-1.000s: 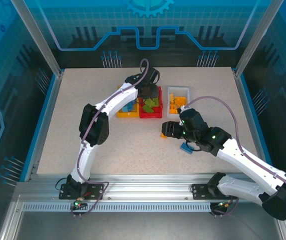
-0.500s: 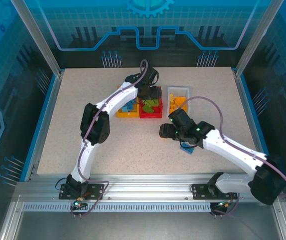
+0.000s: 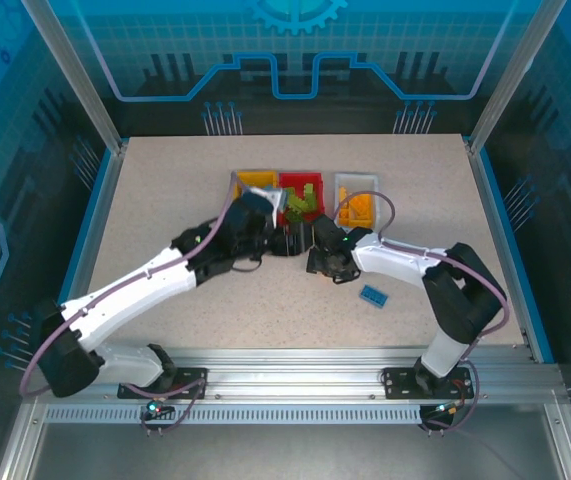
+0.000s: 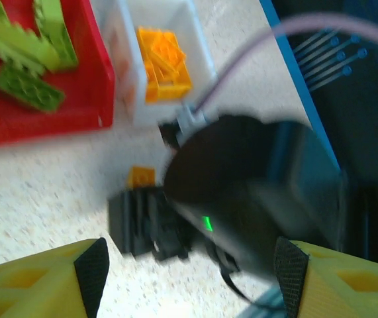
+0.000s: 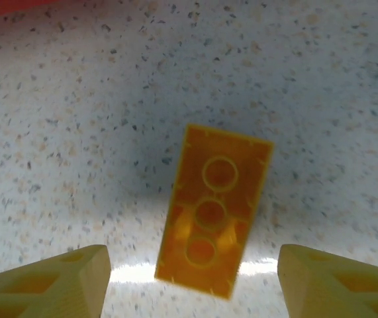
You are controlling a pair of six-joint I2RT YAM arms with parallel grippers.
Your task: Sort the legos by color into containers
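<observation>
An orange lego (image 5: 214,218) lies hollow side up on the table, between the spread fingers of my right gripper (image 5: 192,271), which is open and just above it. From the left wrist the same orange lego (image 4: 141,176) peeks out behind the black right gripper (image 4: 150,222). My left gripper (image 4: 189,265) is open and holds nothing. It hangs left of the right gripper (image 3: 323,262) in front of the bins. At the back stand the yellow bin (image 3: 248,176), the red bin (image 3: 295,180) with green legos (image 4: 26,46), and the white bin (image 3: 357,181) with orange legos (image 4: 165,63). A blue lego (image 3: 372,294) lies on the table.
The two grippers are close together at mid-table, with the left gripper (image 3: 287,240) nearly touching the right one. The right arm's purple cable (image 3: 380,205) loops over the white bin. Blue rails edge the table at left and right.
My left arm has swung back from above the red bin to mid-table and its jaws have opened. My right gripper has moved down toward the table, over the orange lego.
</observation>
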